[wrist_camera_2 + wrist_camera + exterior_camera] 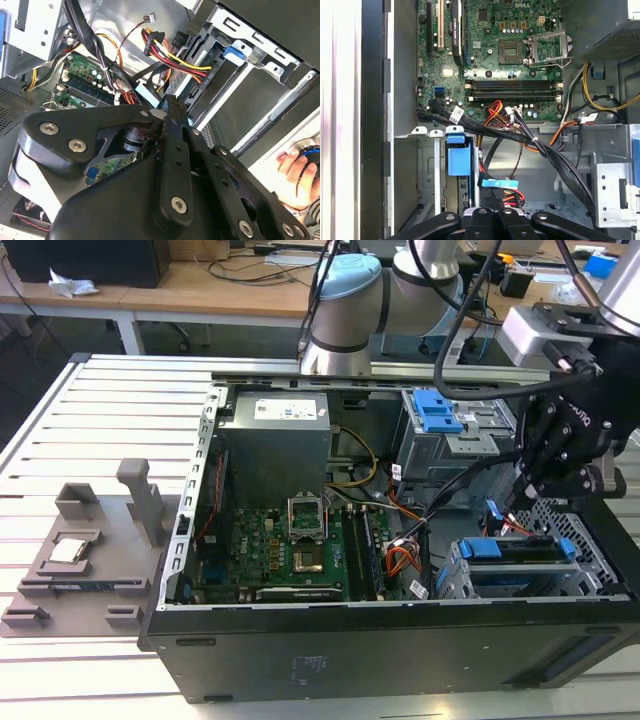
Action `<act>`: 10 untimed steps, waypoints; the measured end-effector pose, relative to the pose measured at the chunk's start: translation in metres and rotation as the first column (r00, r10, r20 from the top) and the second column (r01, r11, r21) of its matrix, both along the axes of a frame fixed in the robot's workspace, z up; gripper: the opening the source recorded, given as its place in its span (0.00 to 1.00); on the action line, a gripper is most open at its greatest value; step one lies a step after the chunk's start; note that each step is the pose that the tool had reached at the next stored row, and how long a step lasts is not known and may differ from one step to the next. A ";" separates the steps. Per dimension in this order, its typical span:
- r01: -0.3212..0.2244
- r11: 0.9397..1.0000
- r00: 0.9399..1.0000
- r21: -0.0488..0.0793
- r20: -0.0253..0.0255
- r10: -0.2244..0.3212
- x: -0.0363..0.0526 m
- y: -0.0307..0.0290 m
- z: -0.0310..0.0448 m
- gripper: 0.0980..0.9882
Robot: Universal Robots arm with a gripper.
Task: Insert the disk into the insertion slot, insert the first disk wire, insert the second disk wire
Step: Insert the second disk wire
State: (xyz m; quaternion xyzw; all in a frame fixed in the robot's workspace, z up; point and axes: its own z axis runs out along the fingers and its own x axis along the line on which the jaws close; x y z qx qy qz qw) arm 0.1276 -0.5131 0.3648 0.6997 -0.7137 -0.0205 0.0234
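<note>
Right now the gripper (493,211) is clamping shut on what looks like a black plug (492,194), hovering just above the disk (515,552) sitting in the slot (600,566) below it, and I'm thinking a tilted push could be jamming it or snagging the wires (545,150) alongside.

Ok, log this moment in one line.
disk: seated in insertion slot | gripper: over slot, shut on disk wire
</note>
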 end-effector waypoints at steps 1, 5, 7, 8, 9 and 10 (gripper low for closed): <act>0.000 1.000 1.000 0.000 0.000 0.000 -0.0001 0.0005 -0.0010 0.01; 0.000 1.000 1.000 -0.001 0.000 0.000 -0.0003 0.0024 -0.0058 0.01; 0.000 1.000 1.000 -0.002 0.000 0.000 -0.0054 0.0031 -0.0069 0.01; 0.000 1.000 1.000 -0.002 0.000 0.000 -0.0107 0.0031 -0.0073 0.01; 0.000 1.000 1.000 -0.003 0.000 0.000 -0.0122 0.0031 -0.0076 0.01; 0.000 1.000 1.000 -0.003 0.000 0.000 -0.0122 0.0031 -0.0075 0.01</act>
